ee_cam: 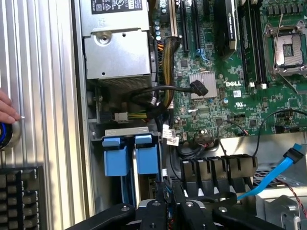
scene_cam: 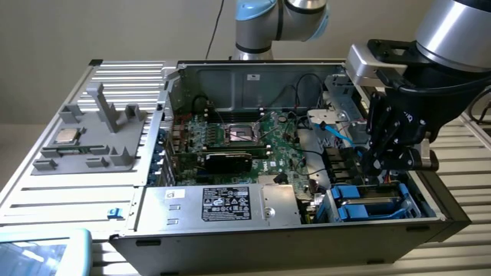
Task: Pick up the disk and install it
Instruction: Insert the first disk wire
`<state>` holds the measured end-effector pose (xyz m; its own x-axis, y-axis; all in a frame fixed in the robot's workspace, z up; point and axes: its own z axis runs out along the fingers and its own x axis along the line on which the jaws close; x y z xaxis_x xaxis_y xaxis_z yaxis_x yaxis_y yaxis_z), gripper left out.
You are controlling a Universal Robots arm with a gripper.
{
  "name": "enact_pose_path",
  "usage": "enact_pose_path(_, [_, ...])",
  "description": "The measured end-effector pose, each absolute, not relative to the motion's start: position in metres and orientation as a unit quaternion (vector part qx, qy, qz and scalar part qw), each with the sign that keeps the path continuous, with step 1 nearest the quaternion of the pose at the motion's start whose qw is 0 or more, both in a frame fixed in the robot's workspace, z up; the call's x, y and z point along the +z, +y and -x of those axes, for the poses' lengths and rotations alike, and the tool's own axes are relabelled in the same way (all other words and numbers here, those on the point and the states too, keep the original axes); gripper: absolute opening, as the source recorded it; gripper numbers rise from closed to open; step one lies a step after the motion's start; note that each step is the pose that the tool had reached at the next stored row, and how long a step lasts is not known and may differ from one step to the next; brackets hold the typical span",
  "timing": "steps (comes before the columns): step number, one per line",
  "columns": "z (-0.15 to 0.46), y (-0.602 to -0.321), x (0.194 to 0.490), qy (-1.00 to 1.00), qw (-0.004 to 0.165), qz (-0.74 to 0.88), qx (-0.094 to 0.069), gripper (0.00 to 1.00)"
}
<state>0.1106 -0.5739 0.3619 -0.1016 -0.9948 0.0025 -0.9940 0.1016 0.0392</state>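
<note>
I am standing by the open computer case (scene_cam: 268, 253), which is lying on its side on a ribbed metal table (scene_cam: 46, 201). The arm is reaching down into the case at about four o'clock in the exterior view. The gripper (scene_cam: 378, 169) (ee_cam: 165, 211) is hanging just above the drive bay, its black fingers (ee_cam: 156, 213) drawn almost together, and I am seeing nothing clamped between them.

The disk (scene_cam: 368, 204) (ee_cam: 146, 160) is sitting in that bay at about five o'clock in the case, its bright blue frame showing around the grey metal, just under and beside the fingertips. I cannot tell whether the fingers are touching it.

The green motherboard (scene_cam: 284, 144) (ee_cam: 225, 72) is filling the middle of the case. The large silver box with the black label (scene_cam: 222, 204) (ee_cam: 117, 52) is lying at six o'clock, near the disk. A light blue cable (scene_cam: 337, 135) (ee_cam: 273, 177) is trailing near the arm at about three o'clock.

Out at nine o'clock, well apart from the case, a grey holder (scene_cam: 92, 138) is carrying the small silver processor chip (scene_cam: 66, 136).

In the wrist view a person's hand (ee_cam: 7, 108) is resting on the table beyond the case, near a keyboard (ee_cam: 19, 196).
</note>
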Motion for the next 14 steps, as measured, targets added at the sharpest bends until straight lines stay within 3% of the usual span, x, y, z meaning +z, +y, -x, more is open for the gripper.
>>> enact_pose_path(14, [-0.1083,-0.5773,0.3559,-0.738,0.009,-0.675,-0.01,0.16])
